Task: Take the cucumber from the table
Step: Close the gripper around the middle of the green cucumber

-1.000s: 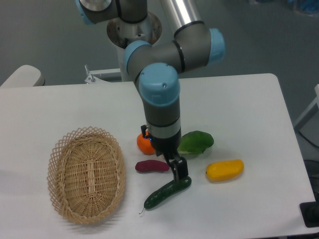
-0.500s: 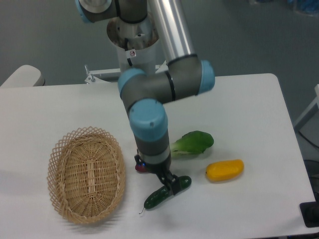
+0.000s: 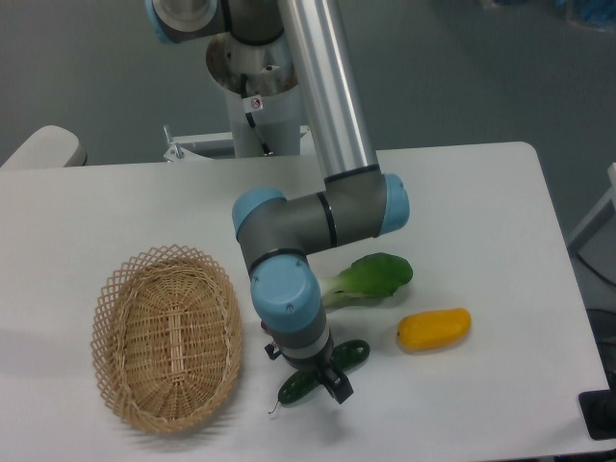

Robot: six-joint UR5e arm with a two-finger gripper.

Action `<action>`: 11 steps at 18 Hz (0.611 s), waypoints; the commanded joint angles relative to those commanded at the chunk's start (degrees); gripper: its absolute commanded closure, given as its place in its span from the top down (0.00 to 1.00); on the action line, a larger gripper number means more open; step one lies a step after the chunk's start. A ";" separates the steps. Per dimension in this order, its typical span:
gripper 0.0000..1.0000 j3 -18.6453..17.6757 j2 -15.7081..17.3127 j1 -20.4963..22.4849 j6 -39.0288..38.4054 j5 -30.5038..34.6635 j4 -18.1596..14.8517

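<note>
From where the fixed camera looks down, the arm (image 3: 318,217) reaches out over the white table (image 3: 481,212) and bends steeply down at its wrist, so the gripper (image 3: 325,377) sits low at the near edge of the cluster of produce. It is right on top of the cucumber (image 3: 352,354), and the blue-capped wrist joint hides most of the tool. One dark fingertip (image 3: 338,386) shows at the near side of the cucumber, touching or almost touching it; the fingers are apart, not clamped on it.

The cucumber lies flat on the table, slanting from near-left to far-right. Its dark glossy right end sticks out to the right of the wrist, its left end pokes out below the wrist, and a thin stem trails off to the left. The middle of it is covered by the gripper.

Just beyond it, to the far right, lies the bok choy (image 3: 375,276), its white stalk pointing left toward the arm. Right of the cucumber, a little apart, is a yellow fruit (image 3: 434,328). A sliver of something reddish peeks out at the left of the wrist, too hidden to name. On the left of the table sits an oval wicker basket (image 3: 125,332).
</note>
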 joint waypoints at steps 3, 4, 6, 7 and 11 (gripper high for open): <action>1.00 -1.23 0.00 0.00 0.09 0.09 0.53; 1.00 -1.23 -0.09 0.00 0.00 0.09 0.53; 1.00 -1.32 -0.18 0.00 -0.09 0.17 0.44; 1.00 -1.50 -0.18 0.00 -0.18 0.09 0.44; 0.58 -1.06 -0.26 0.00 0.00 -0.17 0.26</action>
